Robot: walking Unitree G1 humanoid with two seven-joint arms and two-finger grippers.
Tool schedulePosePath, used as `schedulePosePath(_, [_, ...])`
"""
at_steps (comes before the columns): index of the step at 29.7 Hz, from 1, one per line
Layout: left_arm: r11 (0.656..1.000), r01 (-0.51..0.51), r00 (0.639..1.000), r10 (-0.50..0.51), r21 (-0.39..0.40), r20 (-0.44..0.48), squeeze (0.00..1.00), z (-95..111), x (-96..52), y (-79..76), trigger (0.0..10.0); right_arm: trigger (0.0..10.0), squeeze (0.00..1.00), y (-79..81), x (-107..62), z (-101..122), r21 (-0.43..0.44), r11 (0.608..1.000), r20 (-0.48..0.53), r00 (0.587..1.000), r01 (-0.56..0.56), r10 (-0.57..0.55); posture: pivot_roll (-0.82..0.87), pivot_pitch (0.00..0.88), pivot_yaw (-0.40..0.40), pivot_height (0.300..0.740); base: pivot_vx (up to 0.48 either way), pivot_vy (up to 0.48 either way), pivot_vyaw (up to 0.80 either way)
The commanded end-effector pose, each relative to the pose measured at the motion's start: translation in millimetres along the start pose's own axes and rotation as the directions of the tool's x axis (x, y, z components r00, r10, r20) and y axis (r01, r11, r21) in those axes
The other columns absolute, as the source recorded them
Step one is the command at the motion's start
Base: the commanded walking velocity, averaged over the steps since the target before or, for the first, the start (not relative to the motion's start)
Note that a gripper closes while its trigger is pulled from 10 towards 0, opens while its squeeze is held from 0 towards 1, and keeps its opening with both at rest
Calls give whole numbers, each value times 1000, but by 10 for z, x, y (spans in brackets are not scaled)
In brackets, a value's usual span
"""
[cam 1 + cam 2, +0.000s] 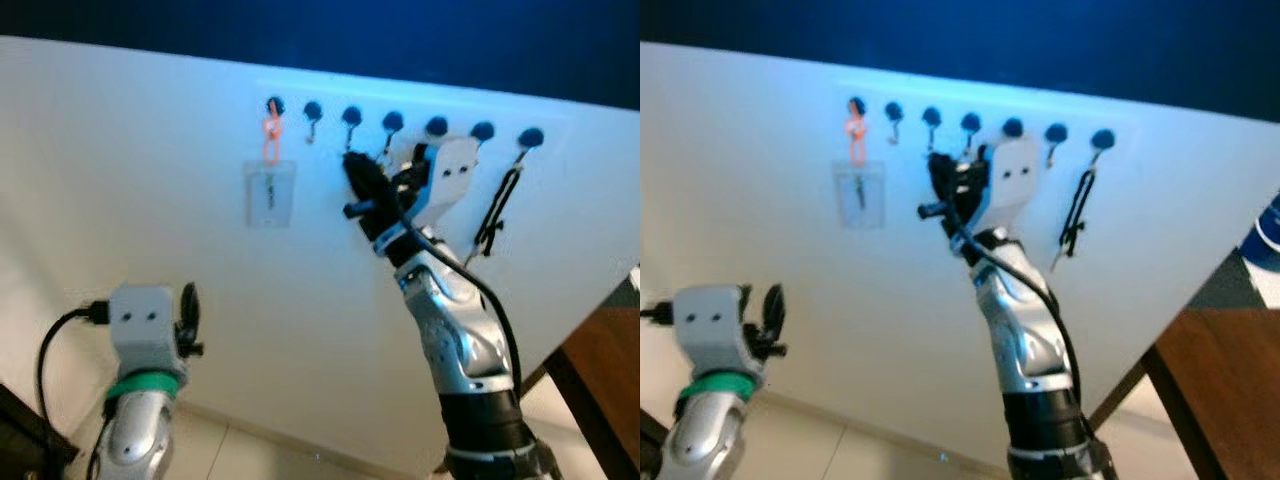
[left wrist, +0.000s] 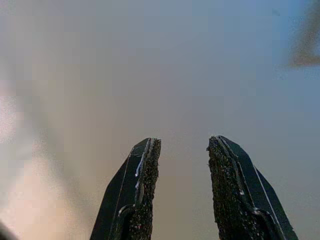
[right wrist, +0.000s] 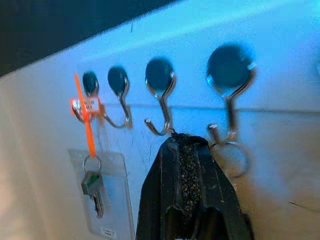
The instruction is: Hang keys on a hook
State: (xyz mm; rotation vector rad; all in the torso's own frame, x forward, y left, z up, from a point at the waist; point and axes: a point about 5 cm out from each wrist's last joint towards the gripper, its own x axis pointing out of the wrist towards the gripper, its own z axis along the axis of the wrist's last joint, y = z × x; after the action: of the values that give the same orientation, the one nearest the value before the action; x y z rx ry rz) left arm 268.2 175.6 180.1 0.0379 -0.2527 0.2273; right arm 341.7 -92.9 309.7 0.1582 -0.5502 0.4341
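Observation:
A row of several round-headed metal hooks (image 1: 351,117) runs along the top of a white wall panel (image 1: 150,200). My right gripper (image 1: 362,180) is raised against the panel just below the hooks. Its black fingers (image 3: 187,165) are pressed shut, apparently on the keys, which they hide. A silver key ring (image 3: 232,159) pokes out beside the fingers and sits at the curve of a hook (image 3: 227,70). My left gripper (image 2: 182,150) is held low at the left (image 1: 188,318), open with nothing in it, facing the bare wall.
An orange loop with a key and a clear card holder (image 1: 270,190) hangs from the leftmost hook. A black strap (image 1: 498,212) hangs from the rightmost hook. A brown wooden table (image 1: 605,355) stands at the lower right.

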Motion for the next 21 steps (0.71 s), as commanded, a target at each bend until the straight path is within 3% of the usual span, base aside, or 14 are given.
schedulePosePath(1, [1000, 9, 1000, -9, -4, -8, 0, -16, -12, -29, 10000, 10000, 0, -4, 3, 23, -2, 1000, 6, 1000, 2, -2, -189, 101, 68, 740, 0, 0, 0])
schedulePosePath(16, [1000, 8, 1000, -8, -5, -13, 0, -23, -23, -24, 10000, 10000, 0, 101, 2, 32, 37, 996, 3, 997, -81, 81, -192, 90, 64, 740, 0, 0, 0])
schedulePosePath(21, [1000, 9, 1000, -9, -9, -14, 0, -27, -28, -22, 10000, 10000, 0, 278, -12, -34, 64, 962, -65, 961, -266, 269, -190, 90, 58, 740, 0, 0, 0])
